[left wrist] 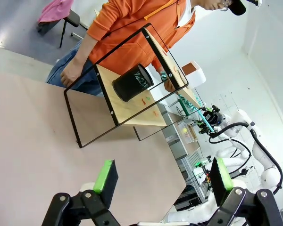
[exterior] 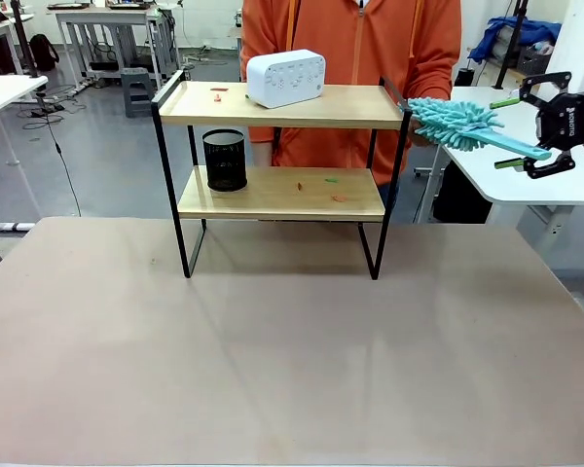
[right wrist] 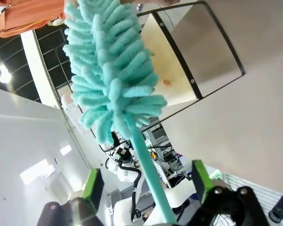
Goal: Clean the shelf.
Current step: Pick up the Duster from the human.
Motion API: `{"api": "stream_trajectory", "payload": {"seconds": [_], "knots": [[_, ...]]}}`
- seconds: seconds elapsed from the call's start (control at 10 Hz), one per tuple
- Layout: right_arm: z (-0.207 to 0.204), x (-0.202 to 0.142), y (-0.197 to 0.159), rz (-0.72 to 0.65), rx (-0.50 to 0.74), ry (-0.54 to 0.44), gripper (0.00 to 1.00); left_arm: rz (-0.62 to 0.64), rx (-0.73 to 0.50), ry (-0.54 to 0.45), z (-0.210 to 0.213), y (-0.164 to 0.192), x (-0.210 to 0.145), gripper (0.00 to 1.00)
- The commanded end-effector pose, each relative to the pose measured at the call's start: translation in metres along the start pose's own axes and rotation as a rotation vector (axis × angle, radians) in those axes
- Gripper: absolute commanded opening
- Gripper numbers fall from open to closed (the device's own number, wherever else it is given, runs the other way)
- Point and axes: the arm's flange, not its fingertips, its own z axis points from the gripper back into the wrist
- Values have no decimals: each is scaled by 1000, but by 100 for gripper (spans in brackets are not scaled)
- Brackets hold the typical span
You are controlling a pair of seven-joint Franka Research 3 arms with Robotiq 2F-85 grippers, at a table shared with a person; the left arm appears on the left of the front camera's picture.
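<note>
Teal duster handle lies loose between right gripper's parted pads; front view adds shelf crumbs

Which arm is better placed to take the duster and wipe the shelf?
Right: the right gripper straddles the duster handle beside the shelf; the left gripper is open, farther back.

Grey floor with loose cables, white workbenches on metal legs at far left, grey step stool beside them, white side table at right, blue cloth heaped behind.
</note>
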Motion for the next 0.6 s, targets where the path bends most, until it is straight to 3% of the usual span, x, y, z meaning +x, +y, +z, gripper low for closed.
{"api": "stream_trajectory", "payload": {"seconds": [0.0, 0.1, 0.3, 0.4, 0.5], "knots": [[1, -1, 6, 0, 22, 15, 41, 8, -11, -5, -1, -4, 1, 100], [0, -1, 6, 2, 22, 19, 0, 8, -11, -5, -1, -4, 1, 100], [1, -1, 5, 3, 30, 15, 0, 8, -11, -5, -1, -4, 1, 100], [1, -1, 5, 2, 30, 16, 14, 8, -11, -5, -1, -4, 1, 100], [2, 0, 4, 2, 33, 19, 5, 8, -11, -5, -1, -4, 1, 100]]}}
